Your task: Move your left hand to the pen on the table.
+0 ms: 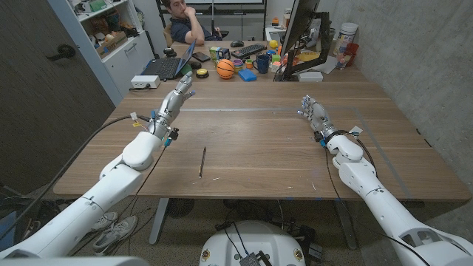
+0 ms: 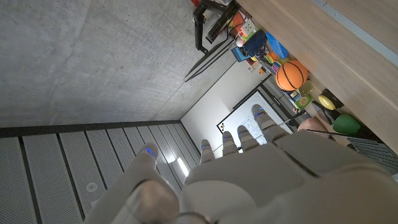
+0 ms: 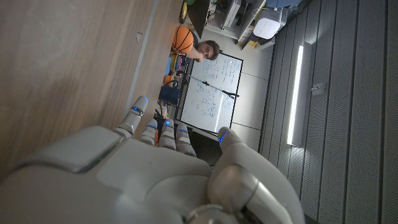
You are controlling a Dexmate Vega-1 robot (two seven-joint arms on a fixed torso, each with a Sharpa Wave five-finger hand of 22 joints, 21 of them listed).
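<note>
Wooden table (image 1: pixel 259 140) in front of me, a person (image 1: pixel 182 18) seated past its far edge at 11 o'clock. Laptop (image 1: pixel 168 66) on the far-left edge, basketball (image 1: pixel 225 69) just right of it among small clutter. My left hand (image 1: pixel 179 90) is raised at 11 o'clock, fingers apart, holding nothing. My right hand (image 1: pixel 314 112) at 1 o'clock, same: fingers apart, empty. Pen (image 1: pixel 202 161) lies on bare tabletop at 6 o'clock from my left hand, well apart; nothing sits between them.

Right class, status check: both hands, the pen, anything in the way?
Left hand open, raised, far from pen. Right hand open. Path clear.
</note>
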